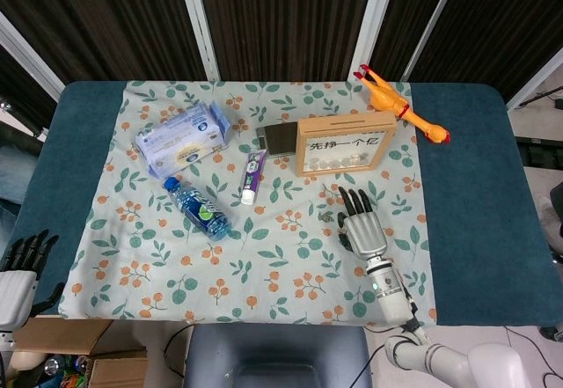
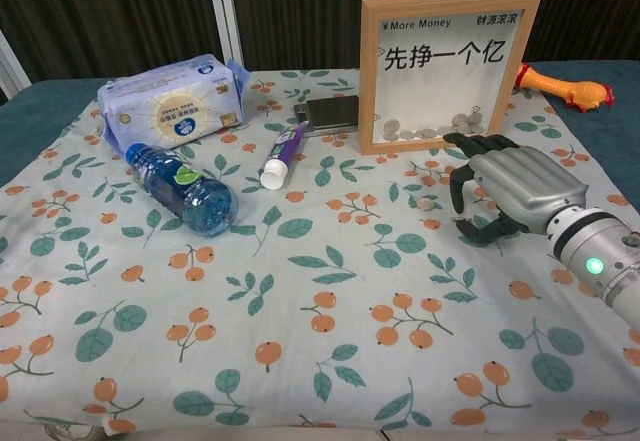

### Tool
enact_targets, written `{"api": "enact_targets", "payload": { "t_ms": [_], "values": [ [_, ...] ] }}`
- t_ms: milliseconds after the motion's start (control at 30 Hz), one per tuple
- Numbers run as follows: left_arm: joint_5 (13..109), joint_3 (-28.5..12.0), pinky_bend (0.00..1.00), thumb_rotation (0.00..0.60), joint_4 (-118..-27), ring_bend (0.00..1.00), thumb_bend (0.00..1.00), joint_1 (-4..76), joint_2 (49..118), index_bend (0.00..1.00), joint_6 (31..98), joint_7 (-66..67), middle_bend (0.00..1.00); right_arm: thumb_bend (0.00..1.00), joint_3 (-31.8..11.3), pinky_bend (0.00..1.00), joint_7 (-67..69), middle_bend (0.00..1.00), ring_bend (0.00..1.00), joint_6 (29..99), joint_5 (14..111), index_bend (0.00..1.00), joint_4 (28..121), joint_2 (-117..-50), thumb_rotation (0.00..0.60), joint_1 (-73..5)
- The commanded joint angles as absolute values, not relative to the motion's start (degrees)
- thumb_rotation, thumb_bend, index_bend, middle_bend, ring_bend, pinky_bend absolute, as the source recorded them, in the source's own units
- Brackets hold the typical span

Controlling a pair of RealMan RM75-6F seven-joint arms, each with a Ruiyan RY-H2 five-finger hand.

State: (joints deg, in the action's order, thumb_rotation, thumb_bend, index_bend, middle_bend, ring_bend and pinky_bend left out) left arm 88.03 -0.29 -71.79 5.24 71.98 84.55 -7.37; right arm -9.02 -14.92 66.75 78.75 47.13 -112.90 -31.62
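Observation:
My right hand (image 1: 363, 227) rests palm down on the floral cloth, just in front of the wooden coin frame (image 1: 345, 143). In the chest view the right hand (image 2: 510, 189) has its fingers arched and apart, holding nothing. A small coin (image 2: 427, 203) lies on the cloth just left of its fingertips. The coin frame (image 2: 447, 69) stands upright with coins heaped at its bottom. My left hand (image 1: 18, 269) hangs off the table's near left corner, fingers spread and empty.
A water bottle (image 1: 197, 208) lies left of centre, with a toothpaste tube (image 1: 252, 176) beside it. A tissue pack (image 1: 182, 137) and a dark flat box (image 1: 280, 139) sit further back. A rubber chicken (image 1: 400, 106) lies at the back right.

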Motion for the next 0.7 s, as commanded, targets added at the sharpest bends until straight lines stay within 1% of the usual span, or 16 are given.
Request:
{"api": "enact_targets", "payload": {
  "t_ms": [33,300,433,567,700],
  "values": [
    [88.0,-0.3,0.0,0.6,-71.7,0.0,0.33,5.2,71.9,0.0,84.5,-7.4,0.0,0.53,-9.0,0.0,-14.6,0.07,0.0,66.8,78.8,0.68,46.9,-113.0,0.6,-31.6],
    [88.0,-0.3,0.0,0.6,-72.0,0.0,0.33,5.3,71.9,0.0,84.3,-7.1,0.0,0.56,-9.3,0.0,-14.7,0.08,0.0,66.6,78.6,0.69,46.7,-113.1,0.6,-31.5],
    [87.8,-0.2,0.0,0.6,-72.0,0.0,0.33,5.2,71.8,0.0,84.2,-7.0,0.0,0.6,-9.6,0.0,-14.6,0.09,0.0,66.7,78.5,0.72,46.7,-113.1,0.6,-31.6],
    [87.7,-0.2,0.0,0.6,-71.9,0.0,0.33,5.1,71.8,0.0,84.3,-7.2,0.0,0.62,-9.8,0.0,-14.5,0.1,0.0,66.7,78.5,0.73,47.0,-112.9,0.6,-31.7],
    [87.7,-0.3,0.0,0.6,-71.9,0.0,0.33,5.1,71.8,0.0,84.5,-7.2,0.0,0.63,-10.3,0.0,-12.5,0.1,0.0,69.0,79.5,0.73,50.1,-111.2,0.6,-31.5]
  ]
}}
